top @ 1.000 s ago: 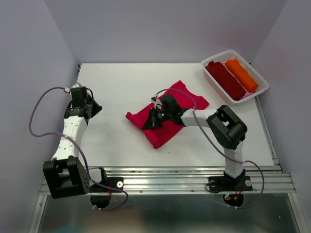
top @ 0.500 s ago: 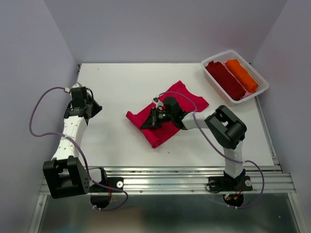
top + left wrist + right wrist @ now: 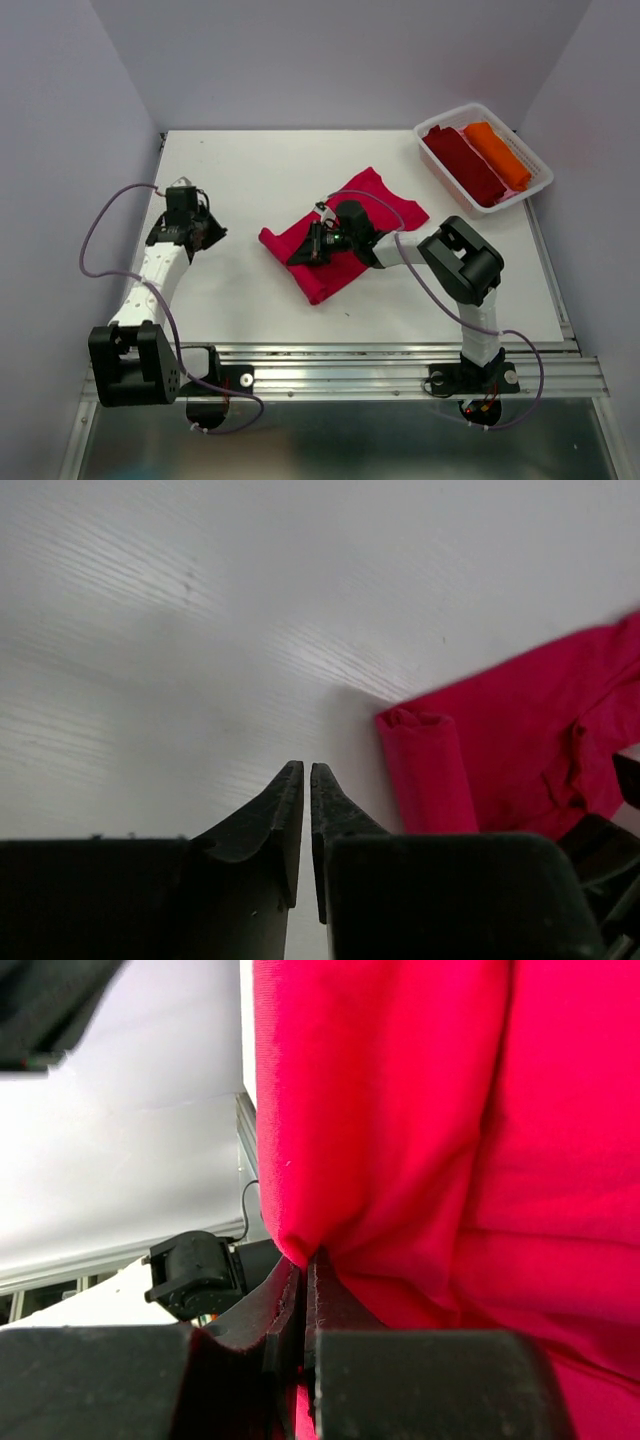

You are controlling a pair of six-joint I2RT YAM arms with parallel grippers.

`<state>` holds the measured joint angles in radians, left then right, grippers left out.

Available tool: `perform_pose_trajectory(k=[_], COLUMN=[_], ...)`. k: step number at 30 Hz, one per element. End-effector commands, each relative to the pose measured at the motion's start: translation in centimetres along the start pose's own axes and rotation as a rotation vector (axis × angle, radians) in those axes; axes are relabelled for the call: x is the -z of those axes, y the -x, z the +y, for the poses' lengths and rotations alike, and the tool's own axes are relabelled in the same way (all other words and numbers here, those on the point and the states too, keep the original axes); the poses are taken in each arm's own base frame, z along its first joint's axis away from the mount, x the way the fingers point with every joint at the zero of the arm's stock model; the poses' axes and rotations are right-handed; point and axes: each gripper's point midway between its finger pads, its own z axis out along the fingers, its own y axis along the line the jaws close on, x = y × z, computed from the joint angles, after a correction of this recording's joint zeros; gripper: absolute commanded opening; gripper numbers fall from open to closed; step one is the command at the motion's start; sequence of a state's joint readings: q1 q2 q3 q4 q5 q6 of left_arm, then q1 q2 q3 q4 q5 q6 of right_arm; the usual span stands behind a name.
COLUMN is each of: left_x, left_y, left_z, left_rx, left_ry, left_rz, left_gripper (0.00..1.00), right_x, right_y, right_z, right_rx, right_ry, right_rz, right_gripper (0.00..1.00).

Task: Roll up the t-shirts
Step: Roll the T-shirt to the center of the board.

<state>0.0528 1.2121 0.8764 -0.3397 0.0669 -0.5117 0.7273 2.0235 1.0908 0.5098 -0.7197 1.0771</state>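
- Crimson tee (image 3: 345,240) lies partly rolled mid-table.
- right gripper (image 3: 303,1270) pinches a fold of it.
- left gripper (image 3: 306,780) hovers over bare table (image 3: 250,170), fingers nearly together, holding nothing.

No readable text, label or number anywhere.

red t-shirt (image 3: 420,1110) cropped by frame, fingers' (image 3: 285,1295) grip hidden

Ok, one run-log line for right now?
right gripper: shut on red tee | left gripper: nearly shut, empty, beside tee | basket: two rolled tees
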Motion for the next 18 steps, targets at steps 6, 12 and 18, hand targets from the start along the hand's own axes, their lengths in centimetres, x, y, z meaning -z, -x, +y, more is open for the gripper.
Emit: perform_pose_trajectory(k=[6,12,18], left_x=[-0.2,-1.0,-1.7], left_y=[-7.6,-9.4,-9.8], left_z=[-6.0,-6.6,-7.4], left_rx=[-0.117,-0.153,-0.173], left_ry=[-0.163,-0.153,-0.157], left_rz=[0.167,0.214,0.222], left_gripper=[0.05,0.0,0.0], right_x=[-0.4,0.4,1.2], right_y=[0.1,1.1,1.7], right_z=[0.5,-0.5,-1.3], right_rx=[0.017,-0.002,-0.011], right_ry=[0.049,0.032,0.024], right_rz=[0.005,-0.019,-0.029], right_gripper=[0.01,0.01,0.02])
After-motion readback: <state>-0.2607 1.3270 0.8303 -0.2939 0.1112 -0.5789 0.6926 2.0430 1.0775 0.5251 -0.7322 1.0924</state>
